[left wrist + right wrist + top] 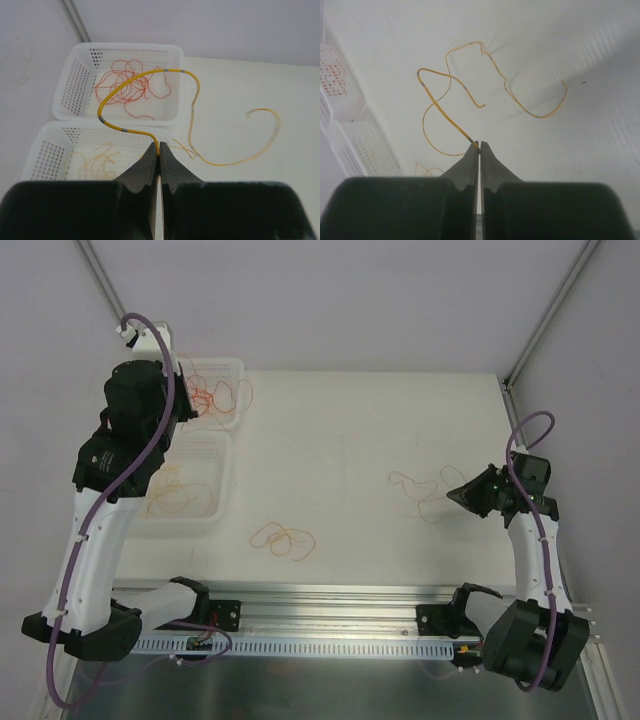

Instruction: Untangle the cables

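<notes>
Yellow cable [172, 70] is clamped in left tool [159, 146], second yellow cable [432, 71] in right tool [479, 145].

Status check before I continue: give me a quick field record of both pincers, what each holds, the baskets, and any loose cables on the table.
left pincer: shut on a yellow cable, whose far end hangs in the air
right pincer: shut on a second yellow cable, the rest looping on the table
far basket: red-orange cables
near basket: yellow-orange cables
table centre: loose orange tangle, apart from both pincers
</notes>
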